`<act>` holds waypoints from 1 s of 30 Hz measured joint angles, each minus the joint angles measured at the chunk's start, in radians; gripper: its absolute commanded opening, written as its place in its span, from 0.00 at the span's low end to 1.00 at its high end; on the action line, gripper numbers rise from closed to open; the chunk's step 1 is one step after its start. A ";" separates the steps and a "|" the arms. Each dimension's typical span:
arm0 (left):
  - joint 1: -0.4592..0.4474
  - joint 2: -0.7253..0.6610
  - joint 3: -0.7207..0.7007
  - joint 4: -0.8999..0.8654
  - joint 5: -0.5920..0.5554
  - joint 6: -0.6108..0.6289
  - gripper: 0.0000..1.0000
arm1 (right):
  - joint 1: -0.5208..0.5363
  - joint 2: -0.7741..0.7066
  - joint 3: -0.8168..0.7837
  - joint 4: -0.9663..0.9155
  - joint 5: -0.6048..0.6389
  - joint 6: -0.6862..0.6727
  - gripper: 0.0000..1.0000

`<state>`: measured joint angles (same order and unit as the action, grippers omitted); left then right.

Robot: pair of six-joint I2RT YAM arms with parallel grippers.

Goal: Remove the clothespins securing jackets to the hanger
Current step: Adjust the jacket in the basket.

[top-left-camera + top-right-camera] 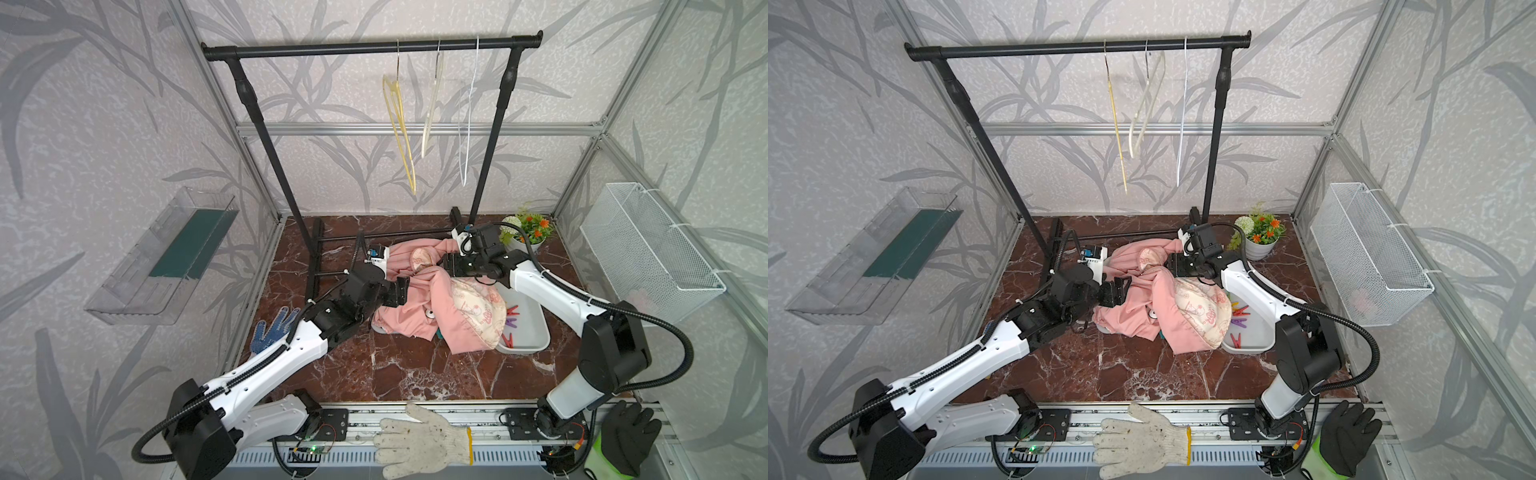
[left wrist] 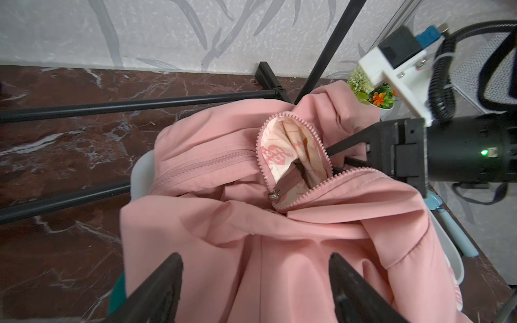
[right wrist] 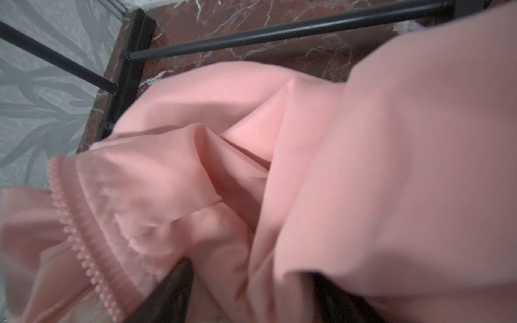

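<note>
**Hangers bare, pegs in the tray**

Looks close to done. Shows three hangers (image 1: pixel 400 124) bare on the rail (image 1: pixel 374 46), with no jacket or peg on any of them. Finds the pink jacket (image 1: pixel 419 307) heaped on the marble table (image 1: pixel 415 374) and spilling over one side of the white tray (image 1: pixel 534 332). Catches a teal edge (image 2: pixel 116 293) peeking from under it, but cannot make out a striped jacket. Counts several clothespins (image 1: pixel 1239 318) loose in the tray, though cannot confirm all six with cloth covering part of it. Has the left gripper (image 2: pixel 255 257) with jaws spread wide over the pink cloth, clamping nothing. Has the right gripper (image 3: pixel 249 268) likewise parted beside the open zip (image 2: pixel 321 145), with fabric draped loosely across its fingers and not pinched. Leaves, by the look of it, only a check of the folds for a hidden peg.
</note>
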<state>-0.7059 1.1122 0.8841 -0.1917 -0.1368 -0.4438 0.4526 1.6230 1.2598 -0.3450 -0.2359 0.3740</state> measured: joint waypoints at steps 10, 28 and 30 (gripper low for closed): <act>0.004 -0.076 0.006 -0.072 -0.153 0.032 0.92 | 0.000 -0.276 0.001 -0.107 0.087 -0.072 1.00; 0.117 -0.149 -0.009 -0.146 -0.233 0.014 0.95 | -0.399 -0.679 -0.652 0.007 -0.197 0.044 0.98; 0.130 -0.157 -0.011 -0.151 -0.227 0.008 0.95 | -0.399 -0.644 -0.670 0.061 -0.252 0.063 0.87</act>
<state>-0.5762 0.9550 0.8730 -0.3428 -0.3641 -0.4355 0.0540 0.9791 0.5896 -0.2844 -0.4881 0.4366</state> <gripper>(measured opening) 0.947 0.953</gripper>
